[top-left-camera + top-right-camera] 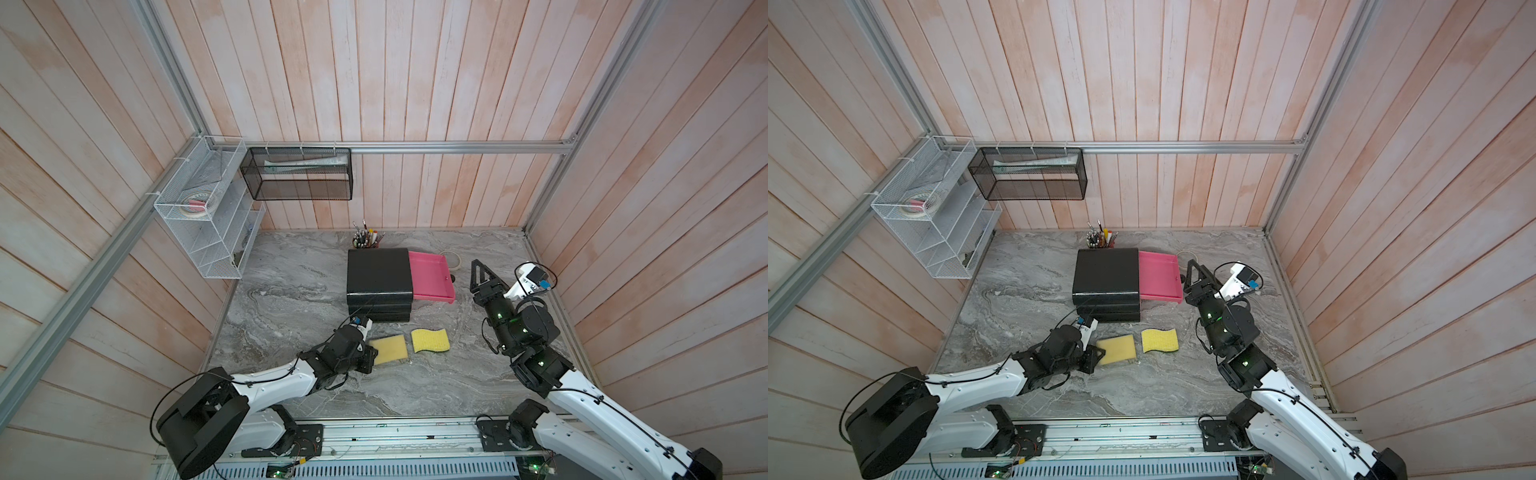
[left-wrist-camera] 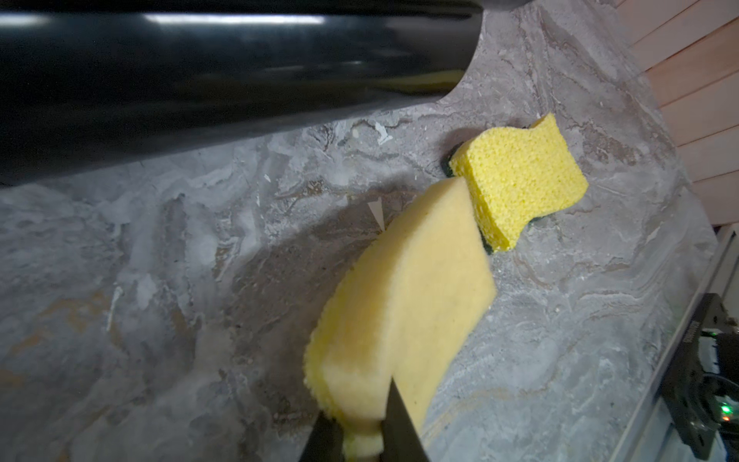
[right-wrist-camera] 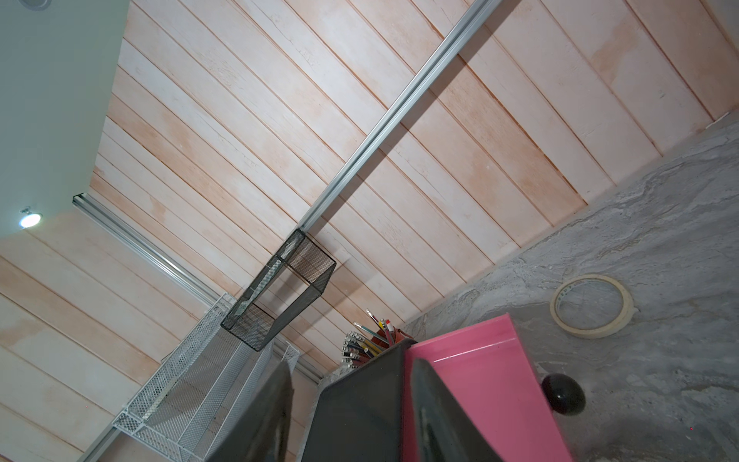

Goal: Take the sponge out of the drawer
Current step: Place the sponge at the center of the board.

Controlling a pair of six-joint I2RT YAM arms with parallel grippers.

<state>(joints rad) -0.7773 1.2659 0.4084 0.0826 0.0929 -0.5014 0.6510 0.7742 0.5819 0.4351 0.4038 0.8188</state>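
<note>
A pale yellow rectangular sponge (image 1: pixel 390 348) (image 1: pixel 1118 349) lies low over the marble table in front of the black drawer cabinet (image 1: pixel 379 276). My left gripper (image 1: pixel 374 355) (image 2: pixel 358 402) is shut on the sponge's (image 2: pixel 404 304) near edge, and the foam is squeezed between the two dark fingers. The pink drawer (image 1: pixel 430 276) (image 3: pixel 484 384) stands pulled out to the cabinet's right, and its inside looks bare. My right gripper (image 1: pixel 482 272) (image 3: pixel 352 372) hovers open beside the drawer's front with nothing between its fingers.
A second, wavy bright yellow sponge (image 1: pixel 430 340) (image 2: pixel 520 180) lies just right of the held one. A pencil cup (image 1: pixel 365 239) and a tape roll (image 3: pixel 592 306) sit behind the cabinet and drawer. A white wire rack (image 1: pixel 208 224) and a black mesh basket (image 1: pixel 299 174) hang on the walls.
</note>
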